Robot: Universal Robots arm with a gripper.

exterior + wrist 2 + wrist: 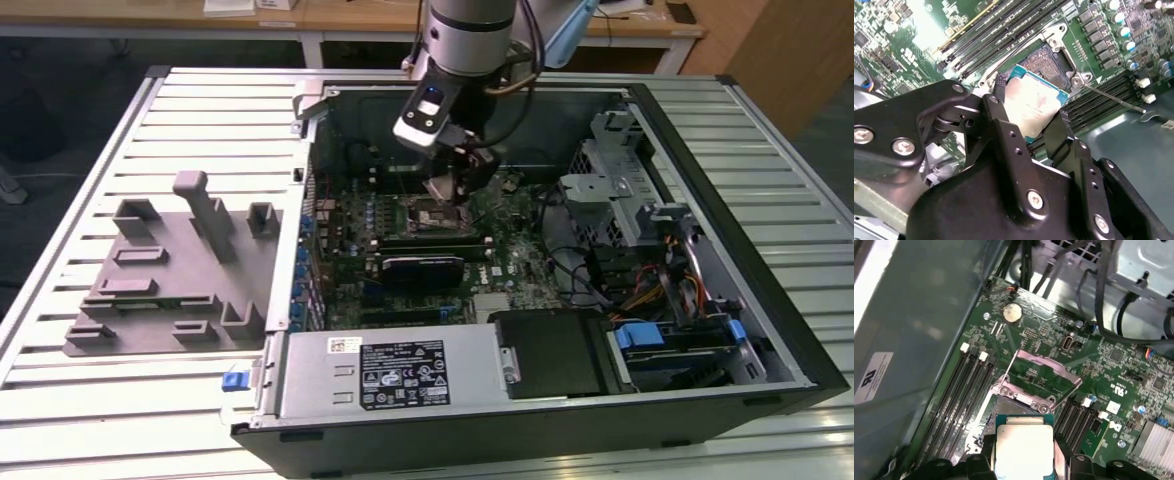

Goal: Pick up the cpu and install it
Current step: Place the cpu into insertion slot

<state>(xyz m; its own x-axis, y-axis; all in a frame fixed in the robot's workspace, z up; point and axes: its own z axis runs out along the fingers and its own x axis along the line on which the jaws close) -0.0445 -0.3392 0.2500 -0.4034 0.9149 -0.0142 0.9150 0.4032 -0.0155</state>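
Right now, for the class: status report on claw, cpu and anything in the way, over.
Claw shut on the cpu. Cpu held over the open socket, not seated. Load plate raised, nothing blocking the socket.

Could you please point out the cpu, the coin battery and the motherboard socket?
shiny silver square cpu (1035, 107): second wrist view, centre of its metal top.
round silver coin battery (1012, 312): first wrist view, its centre.
square metal-framed motherboard socket (1047, 60): second wrist view, exposed pin field.
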